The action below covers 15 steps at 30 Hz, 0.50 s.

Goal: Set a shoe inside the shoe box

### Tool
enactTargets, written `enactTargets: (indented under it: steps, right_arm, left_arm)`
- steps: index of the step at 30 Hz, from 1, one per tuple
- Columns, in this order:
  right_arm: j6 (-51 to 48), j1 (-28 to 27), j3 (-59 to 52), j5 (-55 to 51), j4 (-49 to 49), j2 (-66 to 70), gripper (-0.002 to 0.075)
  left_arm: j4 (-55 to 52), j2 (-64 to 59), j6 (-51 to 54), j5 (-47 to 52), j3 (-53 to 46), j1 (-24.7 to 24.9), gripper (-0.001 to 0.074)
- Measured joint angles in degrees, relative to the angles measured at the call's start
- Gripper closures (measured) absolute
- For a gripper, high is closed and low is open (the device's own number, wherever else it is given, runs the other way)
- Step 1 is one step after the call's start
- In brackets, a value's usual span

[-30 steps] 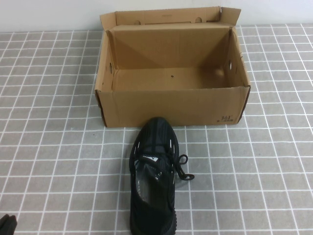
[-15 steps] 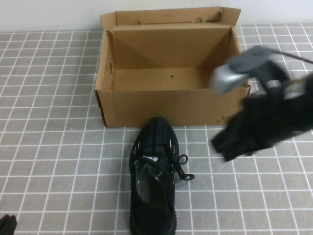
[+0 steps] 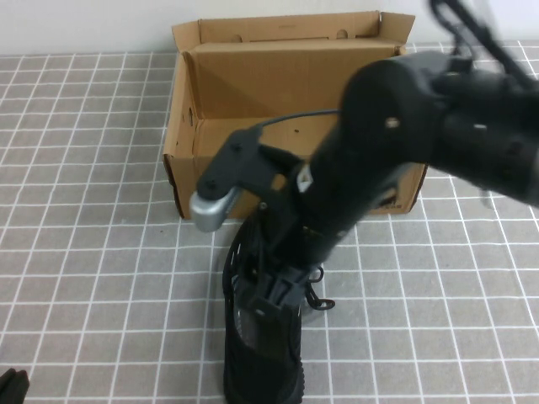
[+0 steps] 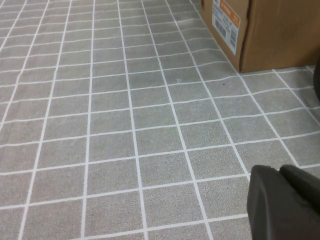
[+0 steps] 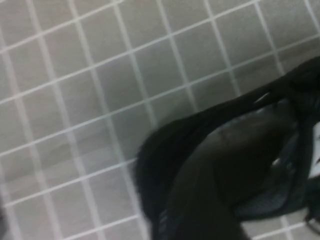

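The black knit lace-up sneaker (image 3: 261, 353) lies before the brown cardboard shoe box (image 3: 295, 181). The right gripper (image 3: 274, 295) hangs over the sneaker. The left gripper (image 3: 12, 387) sits far left of the box.

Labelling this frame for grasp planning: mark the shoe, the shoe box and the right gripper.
shoe (image 3: 263, 374): high view, heel end of the upper.
shoe box (image 3: 286, 84): high view, inner back wall.
right gripper (image 3: 274, 307): high view, its tip over the shoe's opening.

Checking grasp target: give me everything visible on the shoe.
The shoe is an all-black knit lace-up sneaker with black laces, lying upright on the grey tiled table, toe toward the open shoe box. The right gripper hangs over its opening, hiding the middle. The left gripper sits parked at the table's near left edge.
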State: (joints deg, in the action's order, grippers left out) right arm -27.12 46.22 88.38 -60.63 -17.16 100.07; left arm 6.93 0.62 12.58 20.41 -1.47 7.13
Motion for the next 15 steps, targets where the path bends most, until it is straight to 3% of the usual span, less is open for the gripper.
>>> enactTargets:
  steps: [5,15]
  right_arm:
    - [-0.1,0.0,4.1,-0.1,2.8,4.9,0.0267]
    - [-0.1,0.1,6.1,1.8,13.2,10.3,0.0265]
  left_arm:
    - [0.0,0.0,0.0,0.0,0.0,0.0,0.0736]
    - [-0.2,0.0,0.0,0.0,0.0,0.0,0.0736]
